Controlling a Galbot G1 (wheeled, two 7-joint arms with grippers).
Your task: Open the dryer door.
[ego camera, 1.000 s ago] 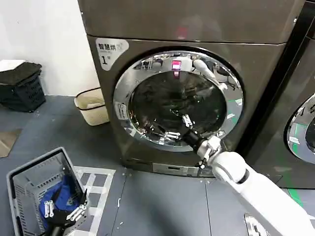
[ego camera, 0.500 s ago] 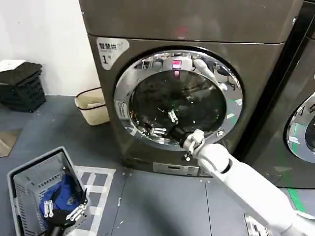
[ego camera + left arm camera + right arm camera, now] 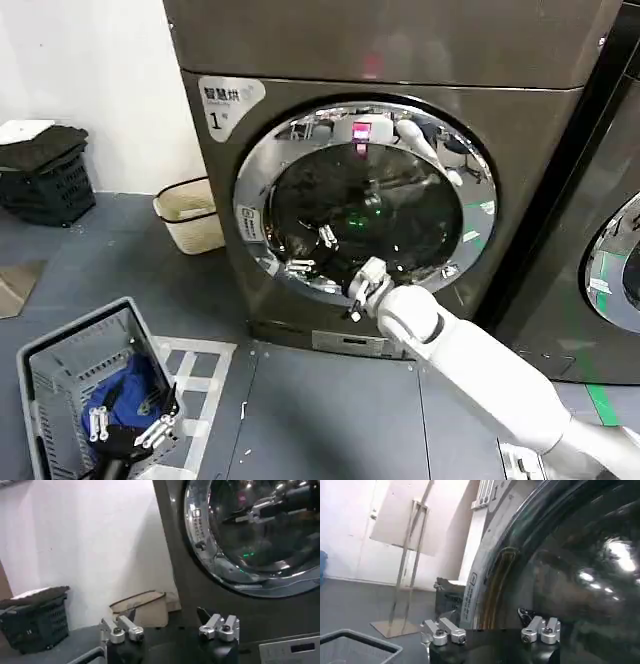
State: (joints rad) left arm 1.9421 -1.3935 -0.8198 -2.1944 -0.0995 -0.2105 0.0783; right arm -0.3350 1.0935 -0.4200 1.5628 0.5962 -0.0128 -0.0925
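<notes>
Right gripper [image 3: 312, 252] is raised against the lower left part of the dryer door [image 3: 365, 205], with its fingers spread apart and nothing between them. In the head view its two silver fingertips [image 3: 326, 236] lie over the dark glass centre, just inside the chrome ring, and the white forearm runs down and to the right from there. In the right wrist view the right gripper [image 3: 491, 630] faces the curved chrome ring and dark glass at close range, with the ring's left edge between the two finger tips; whether a finger touches the door cannot be told.

Door position: shut, flush with the front of the dryer [image 3: 520, 130], below the white label [image 3: 228, 100] marked "1" at the upper left of the panel.

Left gripper [image 3: 128, 428] hangs low at the robot's left, over a grey basket [image 3: 45, 390] that holds blue cloth [image 3: 125, 390], well apart from the door. Its fingers stand apart and hold nothing. In the left wrist view the left gripper [image 3: 170, 630] points toward the dryer's lower front, with the chrome ring above it.

A black machine [image 3: 610, 250] stands to the dryer's right.
</notes>
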